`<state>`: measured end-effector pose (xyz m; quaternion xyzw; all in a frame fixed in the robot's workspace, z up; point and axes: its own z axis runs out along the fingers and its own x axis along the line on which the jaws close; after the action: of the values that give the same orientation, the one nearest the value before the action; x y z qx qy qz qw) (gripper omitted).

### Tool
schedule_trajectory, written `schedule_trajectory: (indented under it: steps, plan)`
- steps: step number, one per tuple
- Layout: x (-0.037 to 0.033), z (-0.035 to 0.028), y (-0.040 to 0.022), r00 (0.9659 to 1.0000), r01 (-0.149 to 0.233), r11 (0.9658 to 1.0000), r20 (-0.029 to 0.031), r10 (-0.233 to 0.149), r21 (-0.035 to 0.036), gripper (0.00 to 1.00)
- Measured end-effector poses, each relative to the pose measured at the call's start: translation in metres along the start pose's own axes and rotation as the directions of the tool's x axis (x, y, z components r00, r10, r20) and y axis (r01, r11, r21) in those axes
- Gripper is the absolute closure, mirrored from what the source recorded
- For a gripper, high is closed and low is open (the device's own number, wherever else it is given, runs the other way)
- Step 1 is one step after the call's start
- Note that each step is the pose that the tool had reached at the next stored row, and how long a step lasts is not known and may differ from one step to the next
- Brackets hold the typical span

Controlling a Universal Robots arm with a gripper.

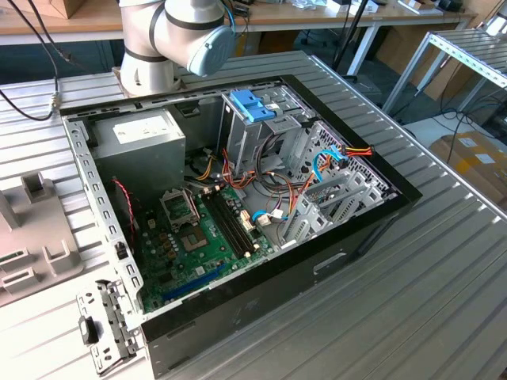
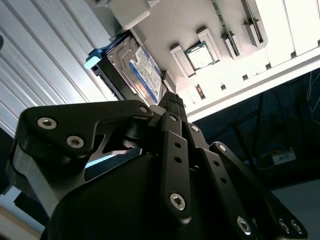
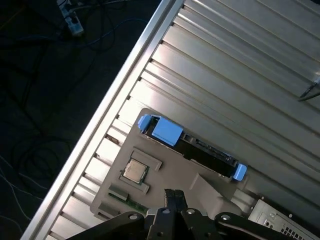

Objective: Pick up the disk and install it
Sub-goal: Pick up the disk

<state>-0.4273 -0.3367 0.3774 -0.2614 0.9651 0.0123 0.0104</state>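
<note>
The disk [image 2: 141, 74] is a silver drive with a white, blue-banded label. It stands on edge in a slot of a grey holder [image 2: 170, 25], with light-blue tabs at its ends. In the first wrist view the disk [image 3: 200, 147] shows edge-on, dark between its blue tabs. My gripper [image 3: 173, 196] hangs apart from it over the holder, fingers together with nothing between them. In the second wrist view the gripper [image 2: 173, 100] tip points toward the disk's lower edge.
An open computer case [image 1: 372, 229] lies on the ribbed metal table [image 1: 444, 301], with a motherboard [image 1: 190, 237], a grey power-supply box [image 1: 146, 134] and a blue-tabbed drive cage [image 1: 253, 107]. A processor chip [image 3: 134, 171] sits in the holder. The table edge [image 3: 115, 105] runs close by.
</note>
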Motion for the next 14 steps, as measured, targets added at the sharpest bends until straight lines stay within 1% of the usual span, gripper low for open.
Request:
schedule_trajectory:
  steps: [3,4,6,9,11,14]
  plan:
    - [0.0000,0.0000,0.0000,0.9996,0.027,0.9996,-0.0004,-0.027,-0.0007,0.89]
    - [0.0000,0.0000,0.0000,0.9991,0.042,0.9991,-0.0007,-0.042,-0.0011,0.89]
    - [0.0000,0.0000,0.0000,0.9983,0.058,0.9983,-0.0010,-0.058,-0.0015,0.89]
    - [0.0000,0.0000,0.0000,0.9966,0.082,0.9966,-0.0014,-0.082,-0.0022,0.89]
    - [0.0000,0.0000,0.0000,0.9945,0.105,0.9945,-0.0018,-0.105,-0.0029,0.89]
    - [0.0000,0.0000,0.0000,0.9921,0.125,0.9921,-0.0020,-0.125,-0.0034,0.89]
